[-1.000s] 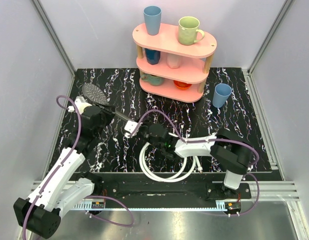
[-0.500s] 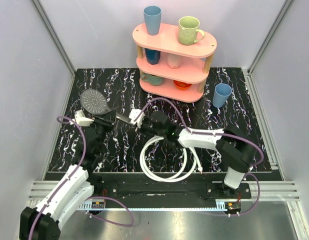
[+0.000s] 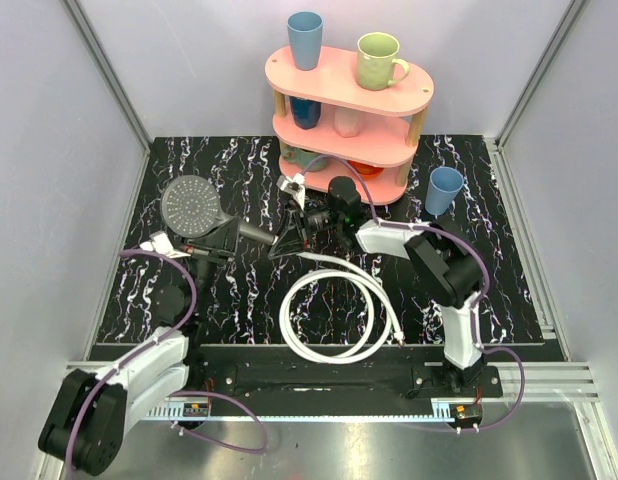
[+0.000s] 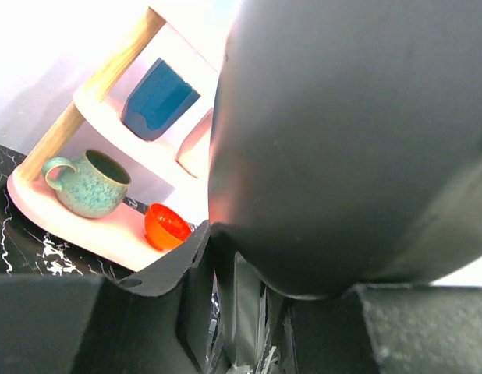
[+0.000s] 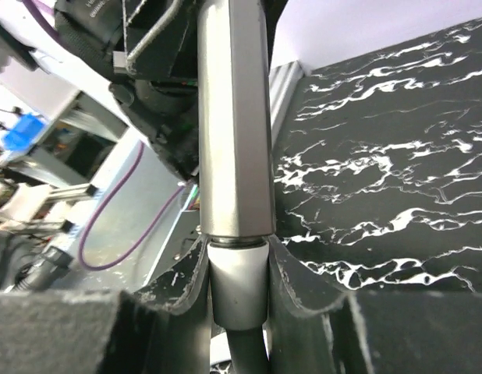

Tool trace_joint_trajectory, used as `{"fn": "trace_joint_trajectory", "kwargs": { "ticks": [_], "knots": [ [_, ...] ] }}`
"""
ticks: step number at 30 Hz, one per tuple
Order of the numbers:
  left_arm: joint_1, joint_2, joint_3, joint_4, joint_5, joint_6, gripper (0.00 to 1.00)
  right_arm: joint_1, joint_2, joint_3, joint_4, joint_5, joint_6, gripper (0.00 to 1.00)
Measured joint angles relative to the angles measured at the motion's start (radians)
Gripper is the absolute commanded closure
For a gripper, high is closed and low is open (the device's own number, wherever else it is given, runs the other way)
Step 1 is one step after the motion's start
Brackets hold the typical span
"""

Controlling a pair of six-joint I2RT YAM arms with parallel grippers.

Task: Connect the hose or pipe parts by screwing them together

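- The left jaws are closed on the dark handle of the shower head (image 3: pixel 192 205), held over the left part of the surface (image 3: pixel 469 290) with its round face upward.
- The right jaws are clamped on the metal end fitting (image 5: pixel 235 156) of the white hose (image 3: pixel 334 325), just beside the handle's tip; contact cannot be told.
- The remaining hose is laid in loops at the middle of the near edge.
- A pink rack (image 3: pixel 349 100) of cups is set at the far edge.
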Motion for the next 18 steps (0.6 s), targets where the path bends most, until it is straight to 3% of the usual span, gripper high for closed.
{"fn": "trace_joint_trajectory", "kwargs": {
  "ticks": [2, 4, 5, 9, 13, 18],
  "knots": [
    [0.000, 0.045, -0.002, 0.043, 0.014, 0.004, 1.00, -0.014, 0.061, 0.001, 0.172, -0.052, 0.182, 0.74],
    [0.000, 0.070, -0.002, 0.048, 0.019, 0.003, 1.00, -0.023, 0.104, 0.004, 0.286, -0.086, 0.320, 0.65],
    [-0.001, 0.074, -0.002, 0.048, 0.018, 0.003, 1.00, -0.026, 0.117, 0.005, 0.327, -0.096, 0.366, 0.54],
    [-0.005, 0.055, -0.001, 0.002, 0.026, 0.029, 1.00, -0.054, 0.119, 0.005, 0.420, -0.088, 0.467, 0.27],
    [-0.003, 0.008, 0.026, -0.209, -0.035, 0.037, 1.00, -0.119, 0.056, -0.033, 0.418, -0.028, 0.407, 0.14],
    [-0.002, -0.051, 0.185, -0.597, -0.140, 0.005, 1.00, -0.129, -0.162, -0.190, 0.246, 0.163, 0.161, 0.03]
  ]
}}
